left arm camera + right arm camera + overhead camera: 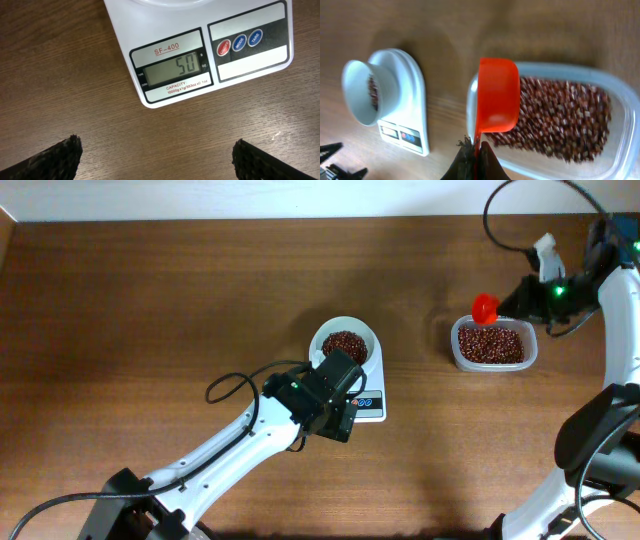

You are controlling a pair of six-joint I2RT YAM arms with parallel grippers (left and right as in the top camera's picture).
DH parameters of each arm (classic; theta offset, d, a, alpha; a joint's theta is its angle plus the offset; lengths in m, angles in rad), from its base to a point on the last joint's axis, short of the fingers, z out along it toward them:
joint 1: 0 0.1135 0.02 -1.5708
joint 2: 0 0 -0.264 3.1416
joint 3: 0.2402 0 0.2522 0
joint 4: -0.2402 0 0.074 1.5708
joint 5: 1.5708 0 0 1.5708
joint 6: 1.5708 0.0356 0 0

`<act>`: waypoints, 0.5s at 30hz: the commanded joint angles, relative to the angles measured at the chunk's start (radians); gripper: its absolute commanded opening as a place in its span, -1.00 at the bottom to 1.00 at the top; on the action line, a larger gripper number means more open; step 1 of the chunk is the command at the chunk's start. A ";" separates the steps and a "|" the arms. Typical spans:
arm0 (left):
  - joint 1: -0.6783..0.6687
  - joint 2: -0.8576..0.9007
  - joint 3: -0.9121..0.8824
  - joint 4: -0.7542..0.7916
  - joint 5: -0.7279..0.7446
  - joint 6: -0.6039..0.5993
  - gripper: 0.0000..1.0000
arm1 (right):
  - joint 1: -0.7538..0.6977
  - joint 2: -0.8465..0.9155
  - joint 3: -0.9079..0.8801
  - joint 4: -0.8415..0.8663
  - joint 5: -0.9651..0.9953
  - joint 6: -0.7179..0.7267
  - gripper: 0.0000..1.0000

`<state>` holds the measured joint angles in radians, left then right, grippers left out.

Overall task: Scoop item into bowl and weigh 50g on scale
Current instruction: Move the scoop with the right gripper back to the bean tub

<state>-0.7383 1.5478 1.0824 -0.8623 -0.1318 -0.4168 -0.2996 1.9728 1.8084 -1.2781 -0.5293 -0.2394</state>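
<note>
Display on scale [200, 55] showing 50, digits faint, target probably reached; bowl [345, 330] sitting on scale, holding beans [344, 347]; left end effector [157, 157] hovering open near scale; right end effector [475, 160] clamping red scoop [497, 95] over container [560, 69]; remaining: likely only setting scoop down

White scale [165, 20] (red, blue buttons [239, 43]), red-brown beans [560, 115], orange scoop [497, 95].

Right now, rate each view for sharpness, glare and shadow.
Overhead: evenly lit and sharp, with only soft shadows on the table. Left wrist: crisp, and the display on the scale reads 50 without glare. Right wrist: soft and smeared, so the beans and red scoop lack clean edges.
</note>
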 commanded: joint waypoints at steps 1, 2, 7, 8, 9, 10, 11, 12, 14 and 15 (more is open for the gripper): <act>-0.003 -0.002 -0.004 0.002 -0.012 -0.016 0.98 | -0.005 -0.031 -0.075 0.049 0.079 0.013 -0.92; -0.003 -0.002 -0.004 0.002 -0.011 -0.016 0.98 | -0.005 -0.031 -0.090 0.066 0.082 0.022 -0.92; -0.003 -0.002 -0.004 0.002 -0.012 -0.016 0.98 | -0.003 -0.022 -0.105 0.097 0.160 0.066 -0.92; -0.003 -0.002 -0.004 0.002 -0.012 -0.016 0.98 | -0.002 -0.018 -0.105 0.097 0.161 0.070 -0.92; -0.003 -0.002 -0.004 0.002 -0.011 -0.016 0.98 | -0.003 -0.011 -0.106 0.098 0.160 0.090 -0.92; -0.003 -0.002 -0.004 0.002 -0.012 -0.016 0.98 | -0.003 -0.003 -0.106 0.098 0.159 0.106 -0.92; -0.003 -0.002 -0.004 0.002 -0.012 -0.016 0.98 | -0.003 0.005 -0.106 0.097 0.155 0.124 -0.91; -0.003 -0.002 -0.004 0.002 -0.012 -0.016 0.98 | -0.003 0.014 -0.106 0.098 0.115 0.129 -0.92; -0.003 -0.002 -0.004 0.002 -0.012 -0.016 0.98 | -0.003 0.027 -0.106 0.098 0.027 0.129 -0.92; -0.003 -0.002 -0.004 0.002 -0.011 -0.016 0.98 | -0.002 0.031 -0.106 0.098 0.032 0.129 -0.92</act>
<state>-0.7387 1.5478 1.0824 -0.8623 -0.1322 -0.4168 -0.3008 1.9785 1.7088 -1.1873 -0.4252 -0.1280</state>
